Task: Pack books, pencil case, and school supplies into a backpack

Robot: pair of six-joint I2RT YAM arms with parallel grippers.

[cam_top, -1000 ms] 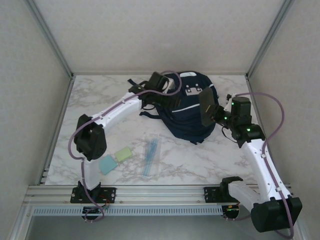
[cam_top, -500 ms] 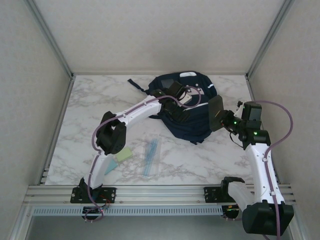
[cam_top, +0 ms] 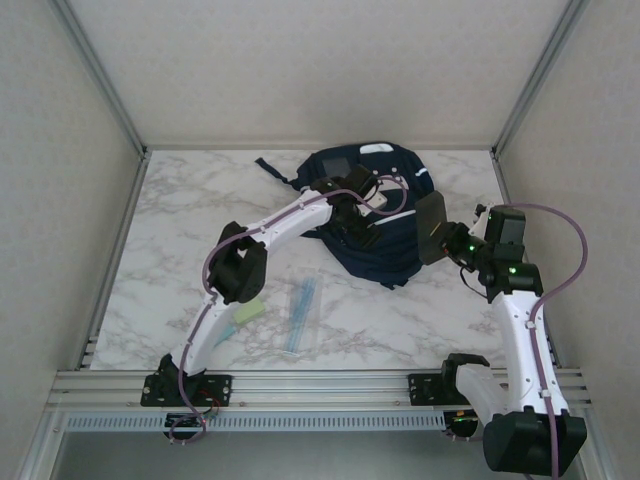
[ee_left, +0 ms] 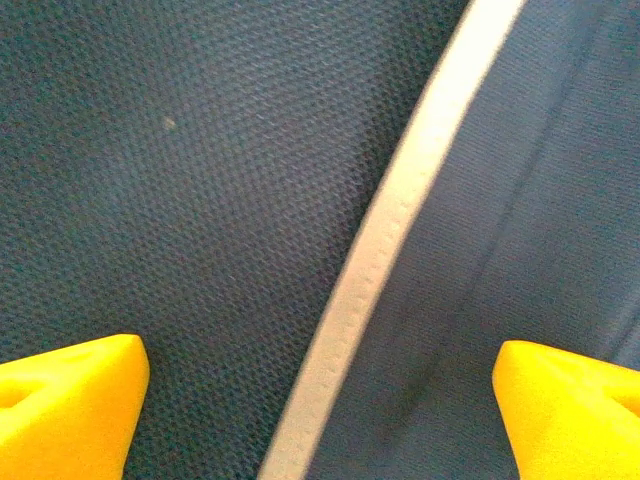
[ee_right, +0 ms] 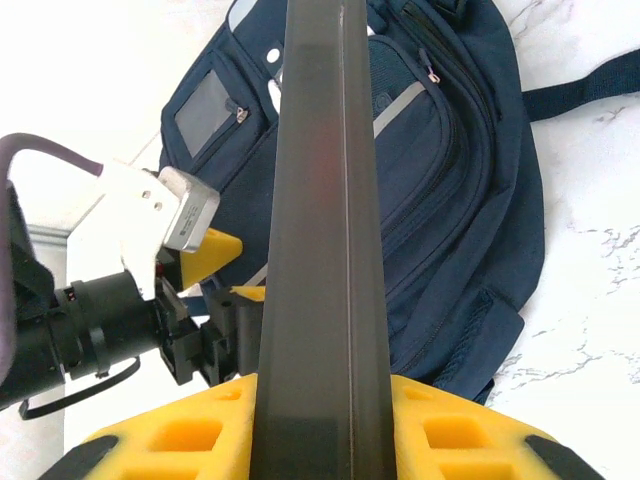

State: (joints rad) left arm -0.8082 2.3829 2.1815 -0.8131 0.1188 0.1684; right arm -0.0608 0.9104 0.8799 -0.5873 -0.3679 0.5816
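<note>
Waiting at the left: green pad (cam_top: 250,311) and blue pad (cam_top: 225,328) lie on the counter (cam_top: 180,200) beside my left arm, the blue one partly under it, both well apart from the backpack (cam_top: 400,255).
Pencil case (cam_top: 302,313): a clear pouch with blue pens, flat on the counter between the pads and the backpack.
Left jaws (ee_left: 320,400): spread wide and holding nothing. The tips point down very close to the navy fabric, with the white stripe (ee_left: 400,220) running between them. I cannot tell whether they touch it.
Backpack: it lies flat at the back middle of the counter, pockets up. I cannot tell whether its main mouth is open.
Right jaws (ee_right: 320,420): narrow, clamped on a dark slab (ee_right: 320,200) that may be a book. It is held edge-on in the air just beside the backpack's right side.
Step, as I judge it: my left makes an opening and my right feeds the slab in.
Doing it well: pinch a fold near the zip rather than the flat panel, which would slip out of wide jaws. Lift so the mouth gapes toward my right. Bring the slab in edge-first, in line with the mouth, and let go only once it is well inside.
Risk: the two wrists are near each other over the backpack, so the right should approach from the side.
</note>
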